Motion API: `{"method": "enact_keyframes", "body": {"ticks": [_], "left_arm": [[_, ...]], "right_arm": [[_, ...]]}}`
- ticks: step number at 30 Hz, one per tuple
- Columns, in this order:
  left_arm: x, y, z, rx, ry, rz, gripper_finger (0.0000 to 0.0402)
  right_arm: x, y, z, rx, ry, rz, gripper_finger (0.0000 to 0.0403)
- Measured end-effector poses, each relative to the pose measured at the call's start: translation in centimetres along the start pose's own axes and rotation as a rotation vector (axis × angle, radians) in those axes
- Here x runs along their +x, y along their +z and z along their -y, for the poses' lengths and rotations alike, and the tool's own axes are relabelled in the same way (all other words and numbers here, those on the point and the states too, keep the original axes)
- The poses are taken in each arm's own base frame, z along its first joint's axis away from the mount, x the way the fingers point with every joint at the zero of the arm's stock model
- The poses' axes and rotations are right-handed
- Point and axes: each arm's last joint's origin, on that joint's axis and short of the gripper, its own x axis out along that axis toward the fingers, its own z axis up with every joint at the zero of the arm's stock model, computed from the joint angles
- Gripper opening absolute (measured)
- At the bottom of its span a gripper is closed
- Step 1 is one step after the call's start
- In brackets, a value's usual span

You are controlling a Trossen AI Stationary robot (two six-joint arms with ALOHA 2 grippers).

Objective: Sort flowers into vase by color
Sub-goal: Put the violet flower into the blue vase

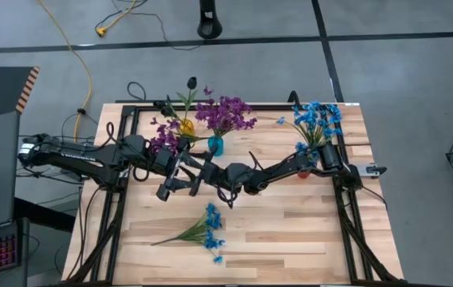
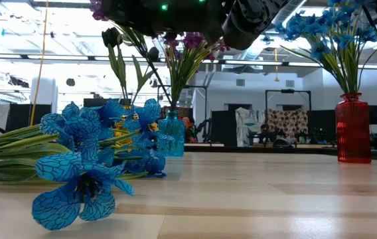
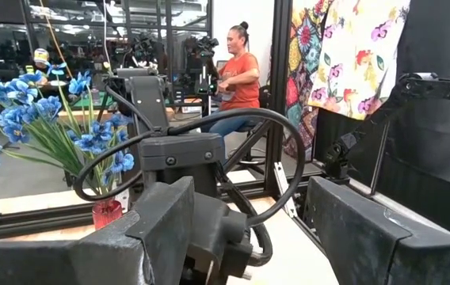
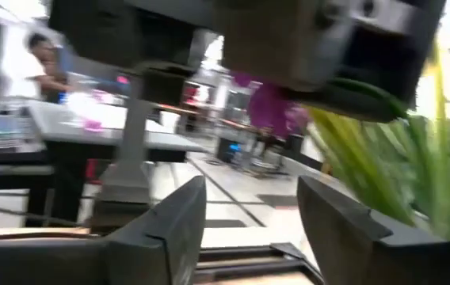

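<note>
- flowers [image 1: 209,227] lying on the bench [image 1: 290,231]: bright blue, dark-veined petals; green stems
- vases: red [image 2: 353,129]; blue [image 2: 172,135]; yellow [image 1: 186,126]
- bench: pale wood planks

Both arms reach toward mid-table, the left gripper [image 1: 171,187] and right gripper [image 1: 202,169] close together (fingers parted, empty).
</note>
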Motion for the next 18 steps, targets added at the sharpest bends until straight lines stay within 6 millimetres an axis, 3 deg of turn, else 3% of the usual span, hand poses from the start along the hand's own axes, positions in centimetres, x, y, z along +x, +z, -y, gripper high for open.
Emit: {"method": "enact_keyframes", "body": {"ticks": [6,18], "left_arm": [[0.0,0.0,0.0,0.000,0.000,0.000,0.0235],[0.0,0.0,0.0,0.000,0.000,-0.001,0.0235]], "right_arm": [[-0.3,0.3,-0.4,0.007,-0.016,0.005,0.0236],[-0.9,1.5,-0.9,-0.032,-0.034,0.090,0.0188]]}}
